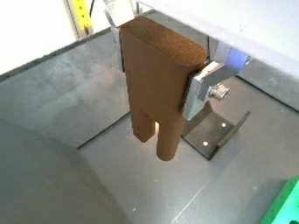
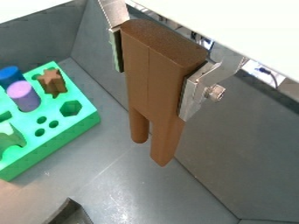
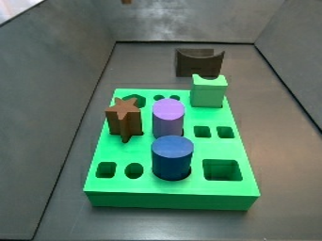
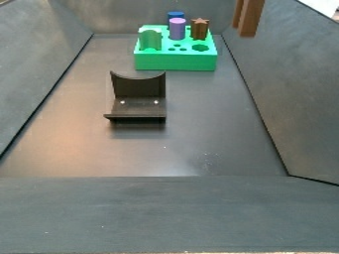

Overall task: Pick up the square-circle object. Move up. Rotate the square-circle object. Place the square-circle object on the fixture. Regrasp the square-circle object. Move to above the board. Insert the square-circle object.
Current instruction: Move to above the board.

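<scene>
The square-circle object point(image 1: 158, 101) is a reddish-brown peg that splits into two legs at its lower end. It hangs upright in the air. My gripper point(image 1: 162, 52) is shut on its upper part, with one silver finger point(image 2: 195, 89) pressed on each side, as both wrist views show point(image 2: 158, 66). The dark fixture point(image 1: 218, 131) stands on the floor below and beyond the peg, apart from it. In a side view only the peg point(image 4: 248, 15) shows at the upper edge, high to the right of the green board point(image 4: 199, 62); the fixture point(image 4: 135, 96) sits nearer the camera.
The board point(image 3: 138, 184) carries a brown star peg point(image 3: 122, 118), a purple cylinder point(image 3: 169, 120), a blue cylinder point(image 3: 171, 156) and a pale green block point(image 3: 209, 90). The fixture point(image 3: 199, 61) stands behind it. Grey walls enclose the floor point(image 4: 172, 149).
</scene>
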